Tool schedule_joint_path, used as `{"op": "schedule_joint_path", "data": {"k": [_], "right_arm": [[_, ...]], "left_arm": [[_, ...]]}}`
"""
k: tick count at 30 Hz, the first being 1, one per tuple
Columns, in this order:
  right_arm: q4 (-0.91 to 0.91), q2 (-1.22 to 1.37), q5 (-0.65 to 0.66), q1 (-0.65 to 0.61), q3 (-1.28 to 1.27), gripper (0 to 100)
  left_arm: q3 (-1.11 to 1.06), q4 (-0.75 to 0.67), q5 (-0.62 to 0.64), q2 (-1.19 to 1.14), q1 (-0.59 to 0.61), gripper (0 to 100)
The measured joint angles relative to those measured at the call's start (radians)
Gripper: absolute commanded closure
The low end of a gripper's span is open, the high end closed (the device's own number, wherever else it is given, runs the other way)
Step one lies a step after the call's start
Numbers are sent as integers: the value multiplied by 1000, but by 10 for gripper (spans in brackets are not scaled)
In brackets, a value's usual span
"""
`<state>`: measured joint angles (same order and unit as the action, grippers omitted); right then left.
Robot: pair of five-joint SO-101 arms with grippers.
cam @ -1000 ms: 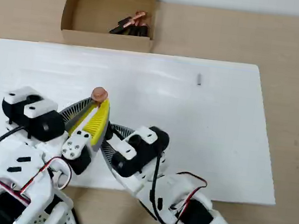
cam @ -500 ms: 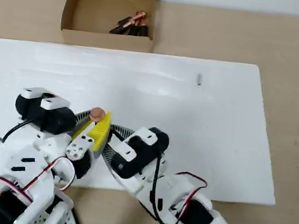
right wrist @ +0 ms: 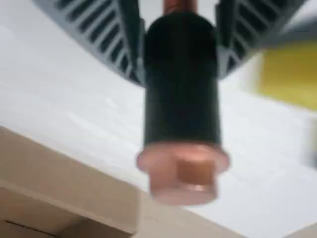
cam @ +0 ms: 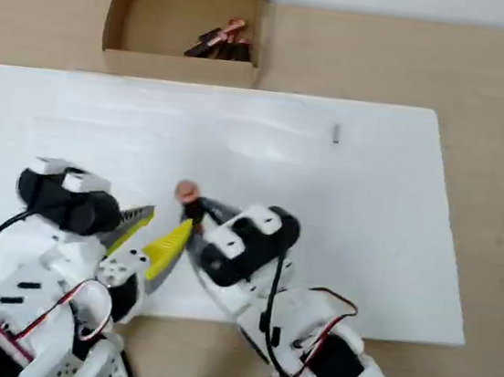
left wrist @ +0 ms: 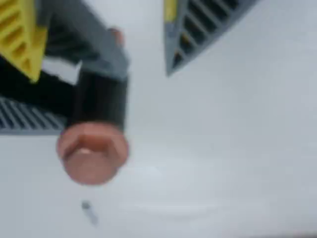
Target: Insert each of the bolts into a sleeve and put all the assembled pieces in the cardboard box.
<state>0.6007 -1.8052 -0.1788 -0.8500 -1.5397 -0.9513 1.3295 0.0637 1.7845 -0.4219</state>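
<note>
My right claw [cam: 196,211] is clamped on the black sleeve [right wrist: 181,84] with the bolt [cam: 187,192] head protruding — judged seated, ready for transport. It hangs over the white board. My left claw [cam: 163,225] gapes empty alongside — the cardboard box [cam: 116,20] lies beyond the far edge.

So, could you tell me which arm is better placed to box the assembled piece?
Probably right: the right gripper grips the assembled piece, while the left gripper stands open beside it, holding nothing.

No readable text, label or number anywhere.
</note>
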Motion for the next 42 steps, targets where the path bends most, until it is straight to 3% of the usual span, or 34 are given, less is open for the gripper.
{"op": "schedule_joint_path", "data": {"k": [6,10,14,18,29,42], "right_arm": [[-29,34,0,97,100,989],[-117,281,0,172,302,989],[-152,634,0,189,586,989],[-155,1010,0,190,887,989],[-158,1893,-15,315,1634,989],[-158,2773,-32,402,2506,989]], "left_arm": [[206,29,0,-133,157,822],[356,72,0,-258,233,822],[373,78,0,-318,295,822],[267,25,-17,-324,353,822],[-124,-334,-183,-322,559,822],[-428,-551,-186,-322,566,822]]}}
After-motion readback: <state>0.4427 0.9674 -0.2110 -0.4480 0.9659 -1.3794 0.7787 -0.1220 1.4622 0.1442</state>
